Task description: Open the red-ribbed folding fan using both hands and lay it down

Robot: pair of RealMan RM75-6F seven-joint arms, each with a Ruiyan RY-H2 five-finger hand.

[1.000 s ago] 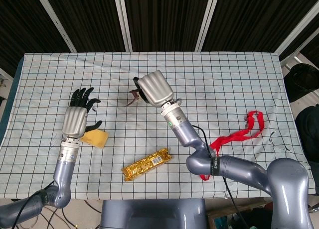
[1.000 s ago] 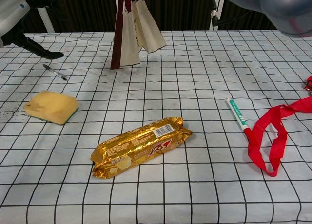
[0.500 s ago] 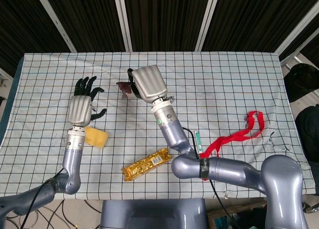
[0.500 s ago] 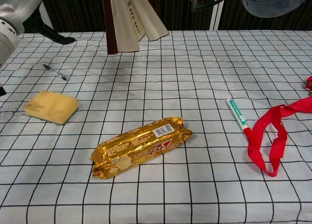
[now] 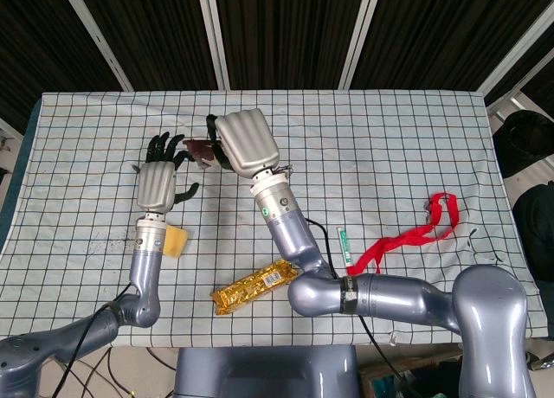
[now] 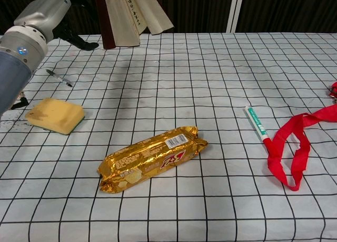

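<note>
from the head view, the right hand [image 5: 245, 141] is raised over the checked tablecloth [image 5: 389, 147], its fingers curled around the folding fan [image 5: 201, 149], of which only a dark red sliver shows beside it. the left hand [image 5: 162, 175] is lifted just left of the fan, dark fingers spread and holding nothing. below lie a yellow sponge [image 5: 176, 240], a crinkled gold foil snack pack [image 5: 254, 285], a slim marker pen [image 5: 345, 245] and a looping red ribbon [image 5: 412, 234].

in the chest view, the fan [image 6: 126, 16] hangs from the top edge, partly spread: cream paper folds beside a dark red rib, above the cloth. the left hand [image 6: 45, 13] shows as a grey metal shell at upper left. a thin pen [image 6: 59, 78] lies near the porous sponge [image 6: 55, 115].
</note>
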